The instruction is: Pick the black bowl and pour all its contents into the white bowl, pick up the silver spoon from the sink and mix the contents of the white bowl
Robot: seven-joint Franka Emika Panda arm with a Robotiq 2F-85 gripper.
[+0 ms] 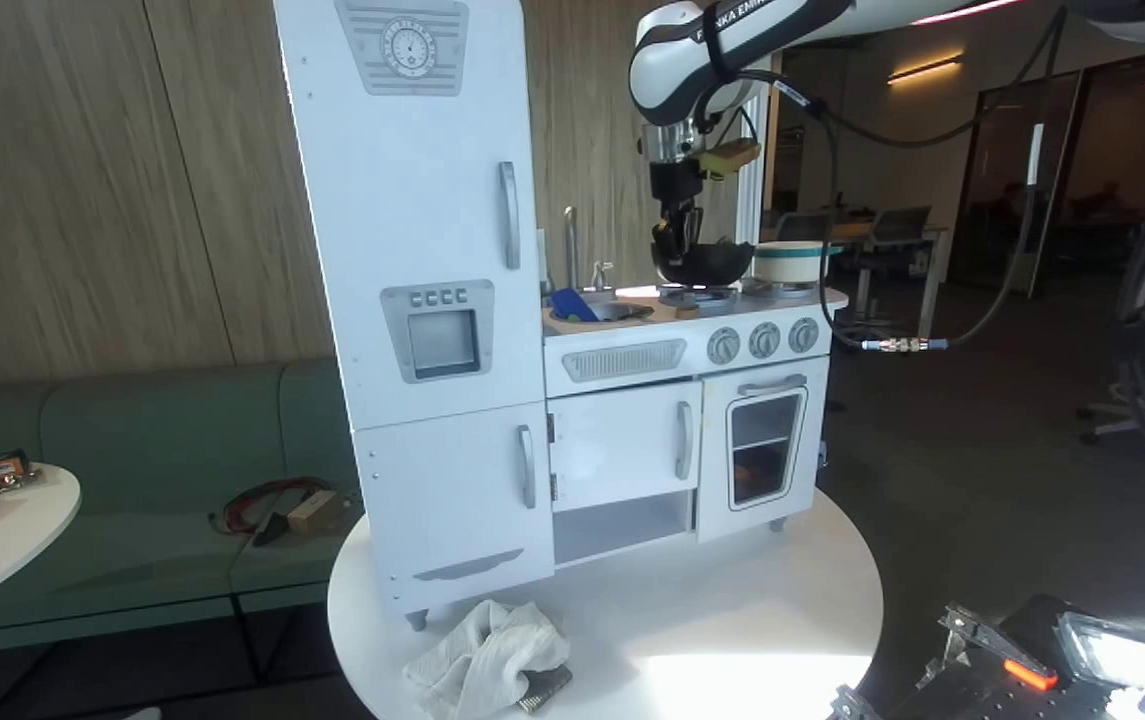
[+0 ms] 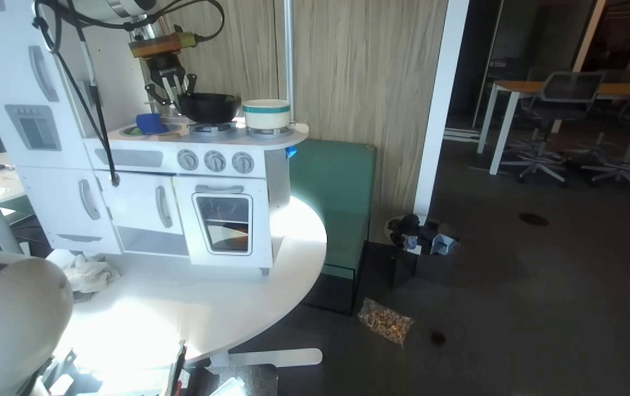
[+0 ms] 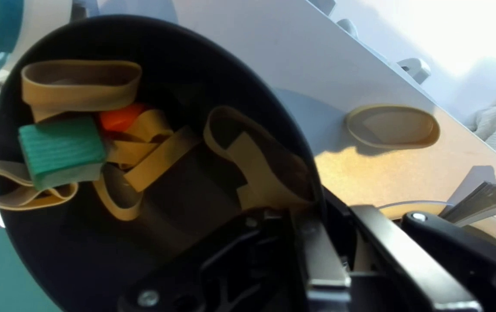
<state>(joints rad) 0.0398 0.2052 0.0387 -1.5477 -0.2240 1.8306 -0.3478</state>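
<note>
the jaws are gripping the black bowl point(image 2: 210, 109) by its rim, holding it over a burner point(image 2: 212, 130) near the white bowl point(image 2: 267, 116), which is resting on another burner point(image 2: 269, 133). tan bands point(image 3: 84, 96), a green block point(image 3: 63, 149) and an orange piece point(image 3: 120, 117) are lying inside the black bowl.

"Below the pincer point(image 1: 675, 252)?"
"A round white table point(image 1: 712, 610), carrying a white toy kitchen point(image 1: 522, 370) and a crumpled white cloth point(image 1: 492, 660)."
"And the kitchen's worktop point(image 3: 338, 173)?"
"A tan oval loop point(image 1: 686, 312) below; to the pincer's side, a round white bowl point(image 2: 266, 116) on a grey burner point(image 2: 269, 132)."
</note>
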